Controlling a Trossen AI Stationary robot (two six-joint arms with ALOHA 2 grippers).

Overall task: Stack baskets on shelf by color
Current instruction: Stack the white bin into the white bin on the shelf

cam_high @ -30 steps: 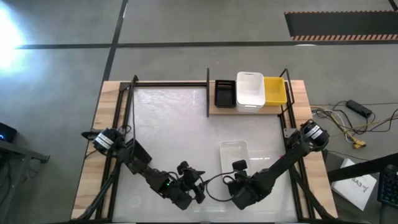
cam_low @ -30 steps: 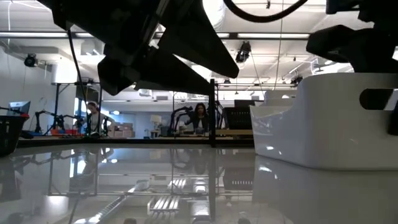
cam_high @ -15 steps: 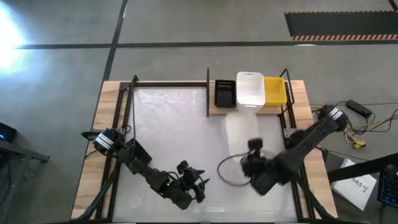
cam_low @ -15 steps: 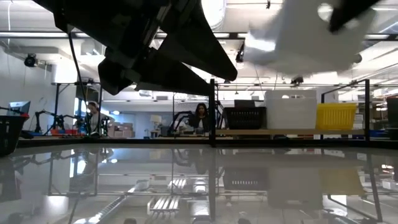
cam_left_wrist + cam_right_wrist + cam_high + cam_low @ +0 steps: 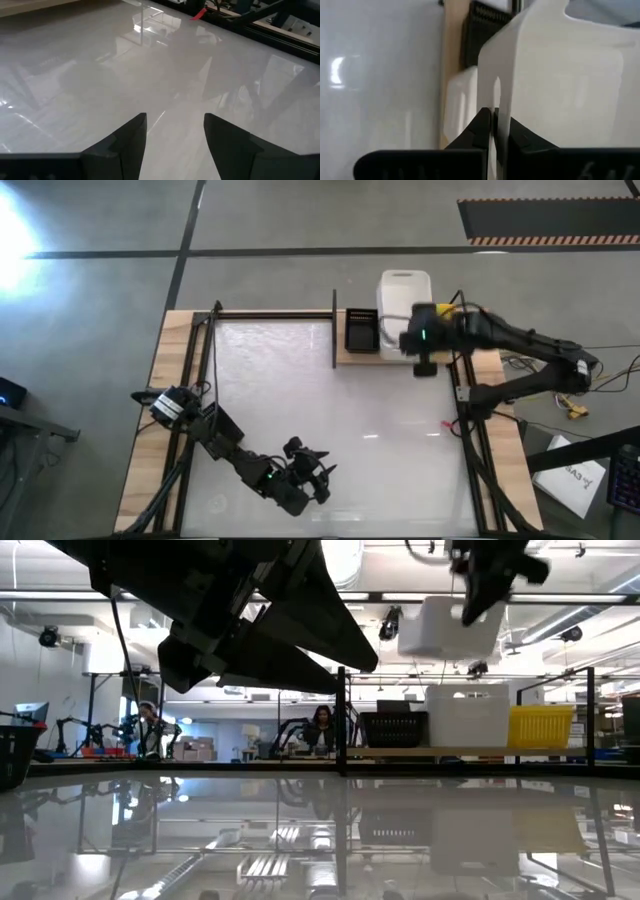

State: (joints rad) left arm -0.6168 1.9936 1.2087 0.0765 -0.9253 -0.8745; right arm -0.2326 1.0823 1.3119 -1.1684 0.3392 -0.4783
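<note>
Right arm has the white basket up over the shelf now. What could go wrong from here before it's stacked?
1. The right gripper pinches only one thin wall of the white basket, so it could tilt or slip out.
2. The basket hangs high above the white stack on the shelf; released there or off-centre, it may not nest and could bump the yellow basket or black basket.
</note>
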